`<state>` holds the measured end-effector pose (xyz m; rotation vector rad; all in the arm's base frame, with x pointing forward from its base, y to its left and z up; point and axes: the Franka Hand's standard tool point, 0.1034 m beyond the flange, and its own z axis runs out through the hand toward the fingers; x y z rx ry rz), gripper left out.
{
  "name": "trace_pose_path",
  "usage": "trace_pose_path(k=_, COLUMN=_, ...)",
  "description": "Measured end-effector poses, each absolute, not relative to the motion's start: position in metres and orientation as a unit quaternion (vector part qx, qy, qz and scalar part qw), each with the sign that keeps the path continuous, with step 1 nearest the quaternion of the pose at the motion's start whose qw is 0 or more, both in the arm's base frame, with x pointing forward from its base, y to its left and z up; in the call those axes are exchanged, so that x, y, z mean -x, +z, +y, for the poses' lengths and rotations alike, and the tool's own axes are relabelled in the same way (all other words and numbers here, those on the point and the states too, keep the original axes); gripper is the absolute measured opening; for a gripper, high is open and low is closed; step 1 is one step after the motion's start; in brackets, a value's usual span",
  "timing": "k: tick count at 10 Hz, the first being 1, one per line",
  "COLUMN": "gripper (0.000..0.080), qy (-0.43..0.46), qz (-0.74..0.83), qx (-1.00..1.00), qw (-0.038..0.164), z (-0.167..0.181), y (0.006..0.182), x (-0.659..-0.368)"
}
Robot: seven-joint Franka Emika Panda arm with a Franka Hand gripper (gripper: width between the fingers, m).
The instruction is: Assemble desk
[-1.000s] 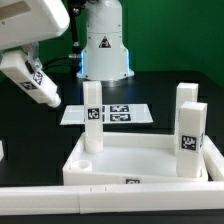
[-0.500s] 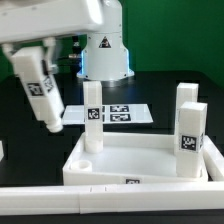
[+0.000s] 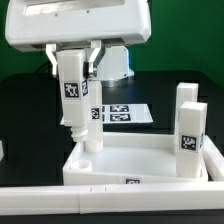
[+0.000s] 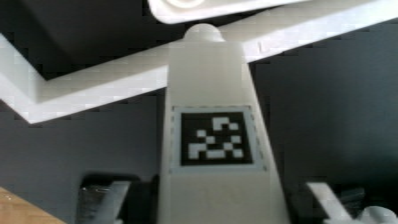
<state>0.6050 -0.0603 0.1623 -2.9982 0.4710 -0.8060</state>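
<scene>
The robot's two-finger gripper (image 3: pixel 76 60) hangs in the upper left of the exterior view, its fingers clamped on the upper part of a white plastic block leg (image 3: pixel 74 98) that bears a black-and-white square tag. The leg is held close to upright, with its narrowed lower tip pointing down. Directly below lies the large flat white rectangular desk panel with a raised rim (image 3: pixel 140 160). A leg already stands in the panel's corner at about ten o'clock (image 3: pixel 93 127), just behind the held one, and two more legs stand in the panel's two right corners, one back and one front. The held leg hovers over that ten o'clock region, and whether its tip touches anything cannot be told. In the wrist view the same leg (image 4: pixel 215 120) fills the picture, its tip aimed toward a round corner socket (image 4: pixel 210 8) beyond it. Behind the panel, at about twelve o'clock, lies the marker board (image 3: pixel 125 113). To do this step well, the tip should probably be centred over an empty socket, kept upright, lowered slowly, and steered clear of the standing leg, which a sideways brush could knock over.
</scene>
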Motion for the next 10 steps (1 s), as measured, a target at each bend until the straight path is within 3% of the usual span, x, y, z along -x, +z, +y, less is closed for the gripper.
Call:
trace_pose_path(k=2, gripper=0.0285, qy=-0.249, qz=0.108, qx=0.962, qw=-0.014, z=-0.06, y=0.147, x=-0.61)
trace_pose_path(k=4, gripper=0.0285, qy=-0.237, qz=0.111, qx=0.965, qw=-0.016, z=-0.061, y=0.131, x=-0.605)
trace_pose_path(k=10, gripper=0.0285, qy=-0.228, qz=0.128, qx=0.965, qw=-0.016, z=-0.069, y=0.121, x=-0.599)
